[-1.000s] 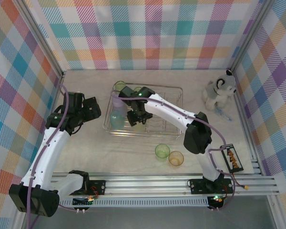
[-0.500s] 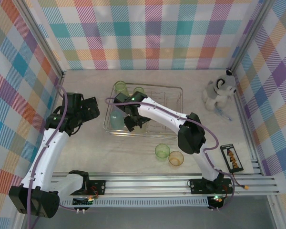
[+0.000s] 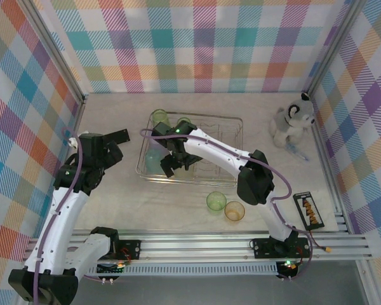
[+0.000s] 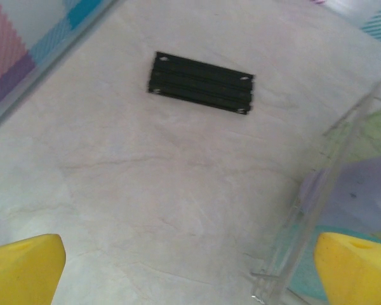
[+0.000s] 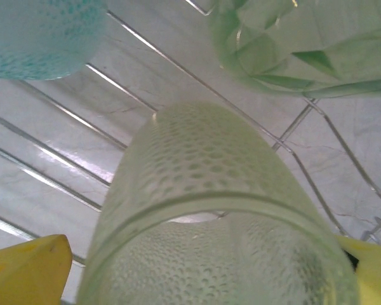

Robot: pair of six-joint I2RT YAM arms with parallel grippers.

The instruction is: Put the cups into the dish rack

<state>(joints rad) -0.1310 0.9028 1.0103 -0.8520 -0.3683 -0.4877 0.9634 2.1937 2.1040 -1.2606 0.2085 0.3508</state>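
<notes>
Right gripper (image 5: pixel 197 267) fingers spread around pale green dimpled plastic cup (image 5: pixel 209 190) inside silver wire dish rack (image 3: pixel 223 147), 7 o'clock side. Left gripper (image 4: pixel 190 267) spread wide, empty. Remaining, I'd say: green translucent cup (image 3: pixel 216 201), orange translucent cup (image 3: pixel 234 211), at rack's 5 o'clock.

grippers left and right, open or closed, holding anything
left gripper: open, empty
right gripper: open, straddling the pale green cup in the dish rack

Robot lab cell: pastel plaid cloth walls (image 3: pixel 190 44), silver aluminium frame rails (image 3: pixel 203 240), pale tabletop (image 4: pixel 146 178) beneath yellow fingers (image 4: pixel 25 267).
</notes>
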